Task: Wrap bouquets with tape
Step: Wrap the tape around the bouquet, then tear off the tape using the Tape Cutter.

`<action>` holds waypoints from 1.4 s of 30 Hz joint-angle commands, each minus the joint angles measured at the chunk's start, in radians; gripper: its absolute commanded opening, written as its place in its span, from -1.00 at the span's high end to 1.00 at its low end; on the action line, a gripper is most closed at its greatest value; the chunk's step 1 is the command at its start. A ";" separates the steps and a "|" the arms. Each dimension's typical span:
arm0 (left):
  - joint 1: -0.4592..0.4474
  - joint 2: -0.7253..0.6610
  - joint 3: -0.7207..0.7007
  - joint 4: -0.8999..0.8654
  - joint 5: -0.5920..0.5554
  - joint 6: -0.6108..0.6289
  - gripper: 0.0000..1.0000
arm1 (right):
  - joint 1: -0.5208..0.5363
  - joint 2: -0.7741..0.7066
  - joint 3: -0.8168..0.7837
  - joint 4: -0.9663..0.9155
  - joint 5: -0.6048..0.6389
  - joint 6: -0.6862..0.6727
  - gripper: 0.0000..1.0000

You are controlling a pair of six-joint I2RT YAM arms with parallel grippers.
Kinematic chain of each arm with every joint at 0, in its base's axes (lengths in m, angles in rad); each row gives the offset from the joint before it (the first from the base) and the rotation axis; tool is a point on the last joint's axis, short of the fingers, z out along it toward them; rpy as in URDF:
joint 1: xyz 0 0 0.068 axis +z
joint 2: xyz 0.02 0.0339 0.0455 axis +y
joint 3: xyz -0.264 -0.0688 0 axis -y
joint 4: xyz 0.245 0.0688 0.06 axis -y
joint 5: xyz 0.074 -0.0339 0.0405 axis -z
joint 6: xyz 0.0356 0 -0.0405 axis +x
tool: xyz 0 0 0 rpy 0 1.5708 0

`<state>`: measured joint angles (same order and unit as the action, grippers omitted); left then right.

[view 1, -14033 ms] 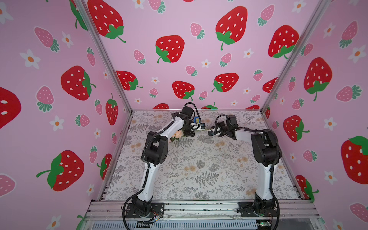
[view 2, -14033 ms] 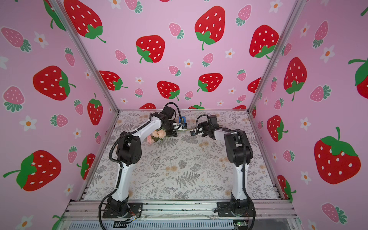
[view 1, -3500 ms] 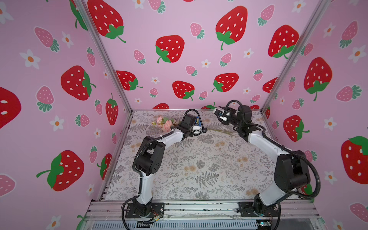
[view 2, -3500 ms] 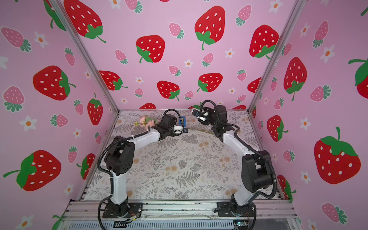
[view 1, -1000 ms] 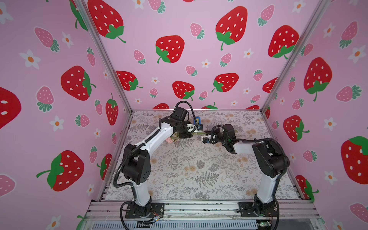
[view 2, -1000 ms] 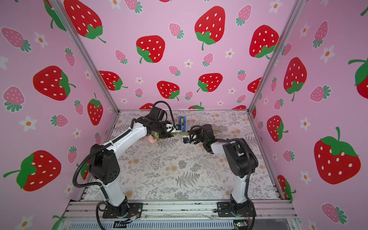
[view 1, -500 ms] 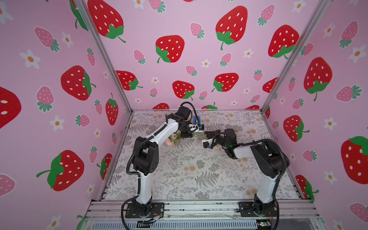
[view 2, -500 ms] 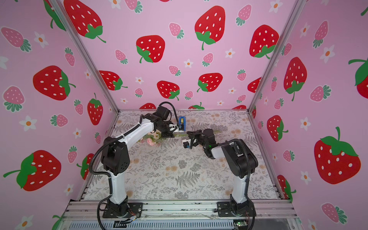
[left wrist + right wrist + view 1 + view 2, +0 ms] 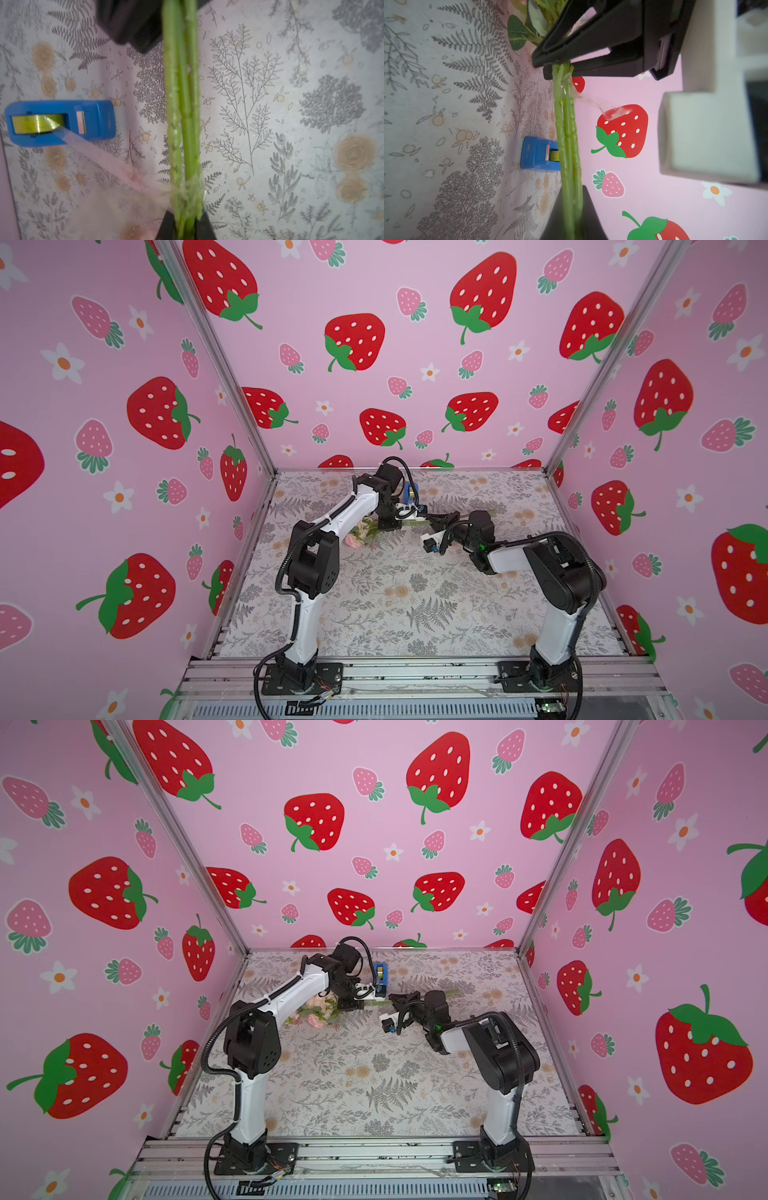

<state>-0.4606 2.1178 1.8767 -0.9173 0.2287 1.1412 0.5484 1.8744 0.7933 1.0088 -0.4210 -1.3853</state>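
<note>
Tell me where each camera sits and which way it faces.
Top views: high in front, looking down at the floral table; left arm and right arm show.
Left wrist: on left arm, looking past the left gripper along the bouquet stems.
Right wrist: on right arm, past the right gripper along those stems.
Both wrist views share the blue tape dispenser.

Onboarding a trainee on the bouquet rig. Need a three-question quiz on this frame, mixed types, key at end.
1. True or false: only the left tool grips the bouquet; the right tool is open and clear of it.
2. The tape dispenser is: A red, B blue, C black.
3. Where does the strip pulled off the tape roll end?
Key: 1 false, both tools are shut on the stems. 2 B. 3 on the stems, beside the left tool.
</note>
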 commanded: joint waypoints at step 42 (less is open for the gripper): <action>-0.205 -0.308 -0.946 1.399 -0.577 0.157 1.00 | -0.038 0.098 0.589 -0.705 0.036 1.700 -0.09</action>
<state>-0.6598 1.8194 0.9588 0.4683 -0.3382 1.3125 0.5129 1.9343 1.3319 0.3786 -0.3027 0.2089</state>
